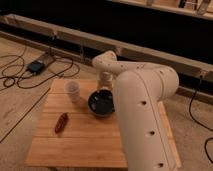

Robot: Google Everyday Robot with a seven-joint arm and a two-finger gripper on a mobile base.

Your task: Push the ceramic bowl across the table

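Note:
The glossy black ceramic bowl (102, 103) sits near the middle of the light wooden table (80, 137), a little toward its far side. My gripper (105, 90) hangs down from the white arm right at the bowl's far rim, touching or nearly touching it. The large white arm (142, 107) covers the table's right part and hides the bowl's right edge.
A small pale cup (73, 90) stands just left of the bowl. A small reddish-brown object (61, 122) lies on the table's left front part. Cables and a dark box (36, 66) lie on the floor at the left. A dark wall with rails runs behind.

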